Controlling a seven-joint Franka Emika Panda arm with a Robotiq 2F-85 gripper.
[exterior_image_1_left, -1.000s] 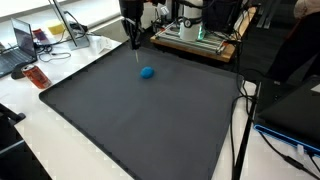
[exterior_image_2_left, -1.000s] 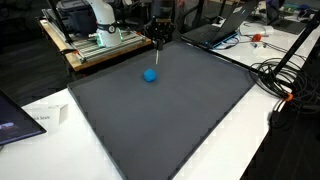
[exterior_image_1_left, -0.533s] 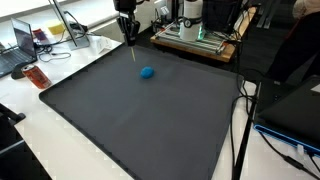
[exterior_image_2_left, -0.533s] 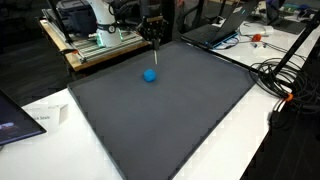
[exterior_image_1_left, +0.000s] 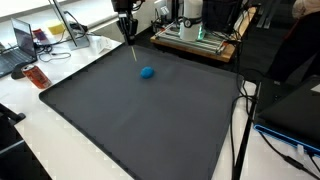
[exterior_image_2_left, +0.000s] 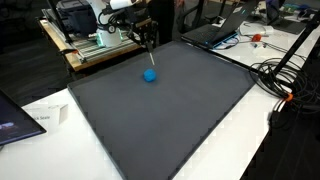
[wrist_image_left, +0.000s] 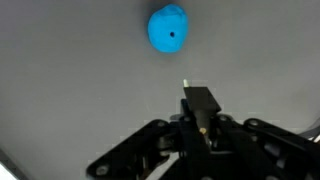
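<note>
A small blue ball (exterior_image_1_left: 147, 72) (exterior_image_2_left: 150, 76) lies on the far part of a large black mat (exterior_image_1_left: 150, 120) (exterior_image_2_left: 170, 120). Above and just behind it hangs my gripper (exterior_image_1_left: 128, 32) (exterior_image_2_left: 148, 40), jaws shut on a thin pale rod (exterior_image_1_left: 133, 50) (exterior_image_2_left: 150, 58) that points down toward the ball. The rod's tip ends a little short of the ball, apart from it. In the wrist view the ball (wrist_image_left: 168, 28) sits at the top, and the closed gripper (wrist_image_left: 200, 103) stands below it with a sliver of the rod (wrist_image_left: 185, 86) sticking out.
A wooden board with equipment (exterior_image_1_left: 200, 40) (exterior_image_2_left: 95, 45) stands behind the mat. Laptops (exterior_image_1_left: 20, 45) (exterior_image_2_left: 215, 30), an orange object (exterior_image_1_left: 36, 76), a tripod leg (exterior_image_2_left: 295, 50) and cables (exterior_image_1_left: 240, 130) (exterior_image_2_left: 275, 80) ring the mat's edges.
The gripper with the rod has shifted slightly sideways and back along the mat's far edge. The blue ball has stayed where it was.
</note>
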